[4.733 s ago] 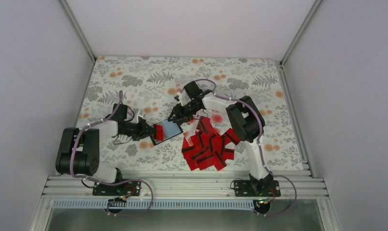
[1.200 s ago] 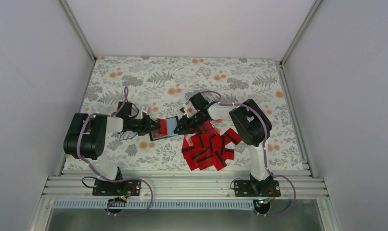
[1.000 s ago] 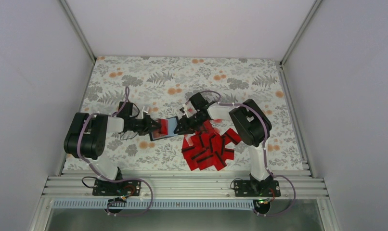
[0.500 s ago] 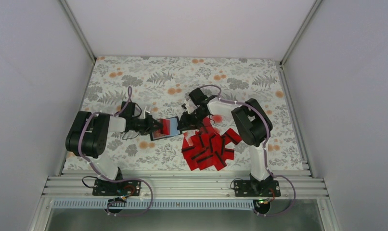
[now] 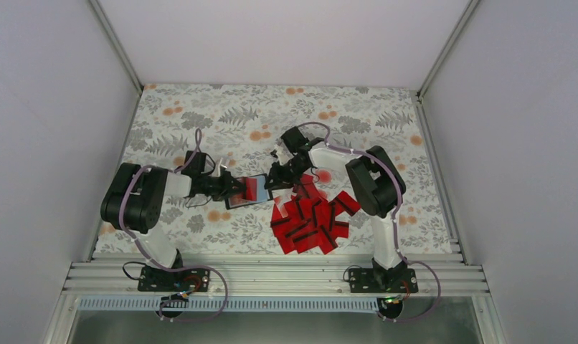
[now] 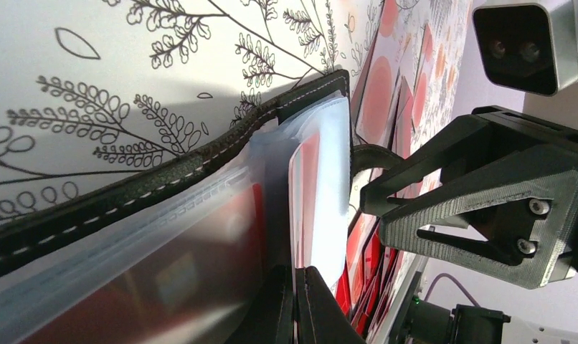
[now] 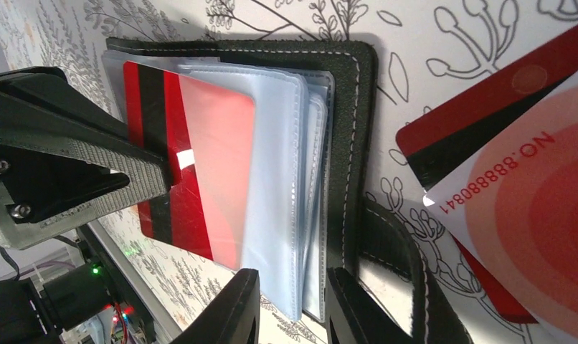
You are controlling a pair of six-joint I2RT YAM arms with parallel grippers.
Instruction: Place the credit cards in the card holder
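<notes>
The left fingers (image 6: pixel 275 315) were pressed fully together on a red card with a black stripe. They held it by its outer edge, and it sat partway inside a clear pocket of the card holder. The right fingers (image 7: pixel 232 315) stood a little apart at the opposite edge of the sleeve stack and gripped nothing that could be made out (whether they touched the plastic could not be told). The holder lay open on the desk (image 5: pixel 200 115) between the two arms, with its stitched black cover flat on the leaf-printed cloth (image 7: pixel 487 29) and a strap (image 7: pixel 394 236) curling from one side. The sleeves looked thin, floppy and glossy, and seemed likely to buckle or slide unless held by an edge; the cover seemed soft but firmer. The credit cards (image 5: pixel 311 218) lay in a loose, overlapping heap just beside the holder, on the right arm's side. They were probably light, stiff and slick and lay nearly flush, so a grip on an overhanging short edge would suit best.
</notes>
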